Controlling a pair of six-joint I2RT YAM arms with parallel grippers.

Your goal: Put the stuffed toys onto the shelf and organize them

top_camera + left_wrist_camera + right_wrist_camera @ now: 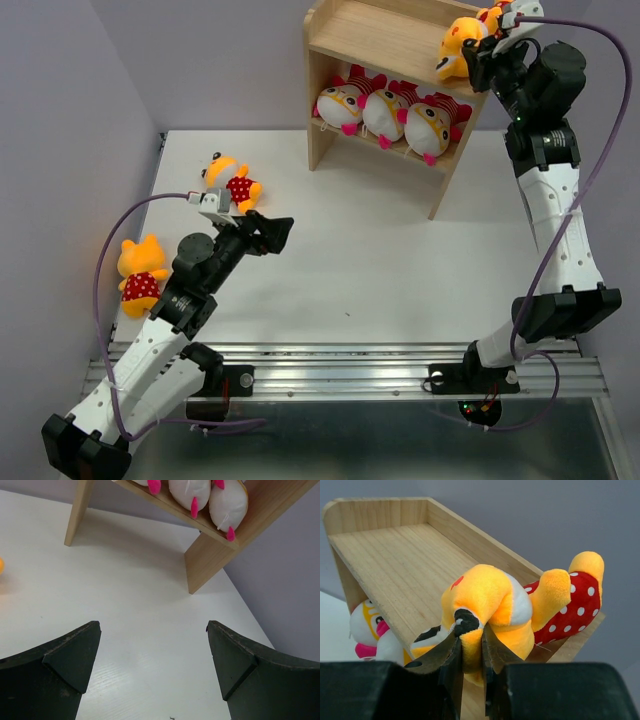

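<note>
Right wrist view: right gripper (470, 652) is clenched on a fold of plush at the face of an orange toy (490, 605), so that one's firmly grabbed.
Toy vs hand: head is right between the fingers, and the red dotted body trails away past them toward the right end of the top board. Can't tell if its weight is on the wood yet.
Shelf (395, 550): stands at the far edge of the table (400, 270), right of centre. The top tier is bare wood apart from this toy.
Lower tier: three striped toys (385, 110) packed side by side, faces out. My guess is one kind per tier, which is why the orange one goes up top.
Left gripper (152, 655): spread wide with nothing in it, hanging over the left half of the table and pointing at the shelf.
Leftovers: two more orange ones on the table. The far toy (232, 182) is just beyond the left gripper, toward the far-left corner. The near toy (140, 272) is by the left edge.
</note>
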